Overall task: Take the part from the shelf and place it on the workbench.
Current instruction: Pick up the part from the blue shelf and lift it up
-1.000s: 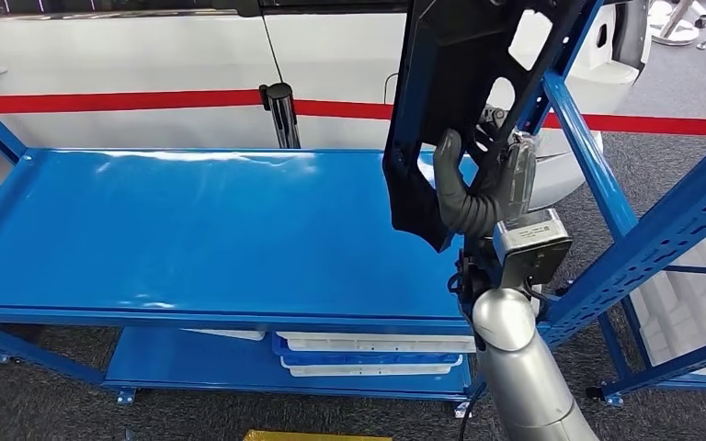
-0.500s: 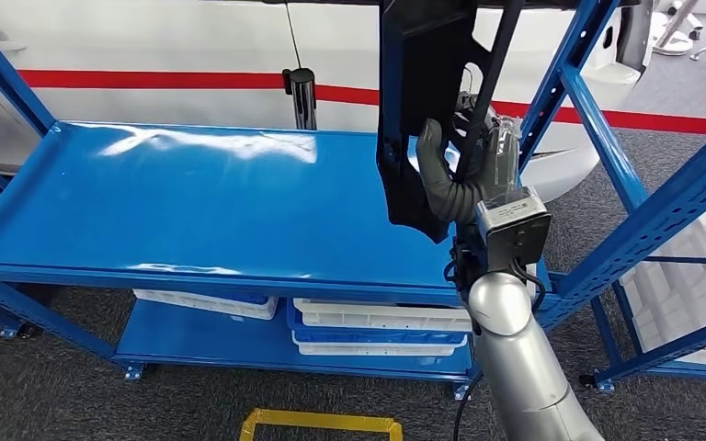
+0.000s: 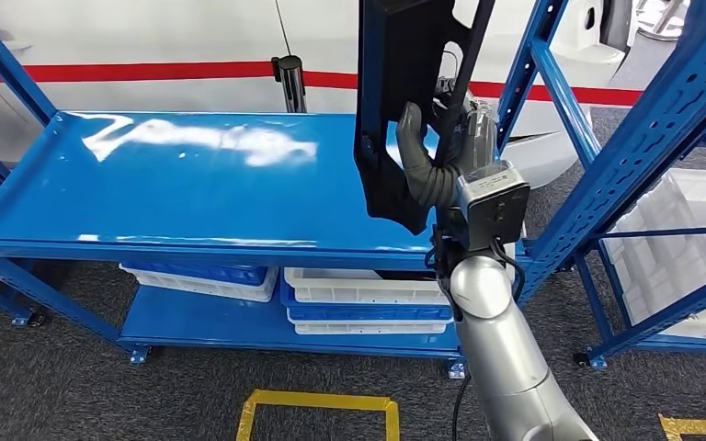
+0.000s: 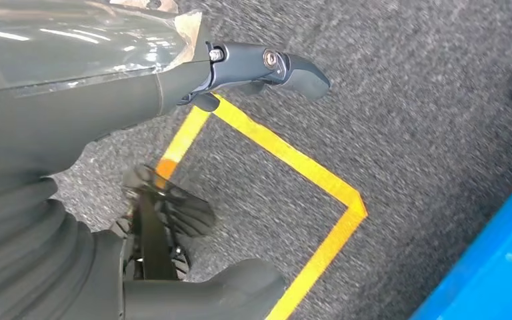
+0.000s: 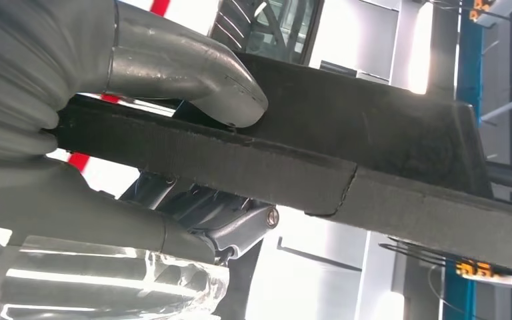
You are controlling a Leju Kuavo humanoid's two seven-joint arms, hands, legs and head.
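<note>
Head view: right hand (image 3: 432,170) gripping large black flat part (image 3: 400,101) upright above right end of glossy blue metal shelf (image 3: 184,184); left hand (image 4: 173,167) hanging over floor, fingers apart, holding nothing.

Legible text: none in any view.
Orange marks: a small strip of orange characters (image 5: 490,270) sits below the black part (image 5: 373,167) in the right wrist view, too blurred to read.
Labels, brands, numbers: none discernible.
</note>
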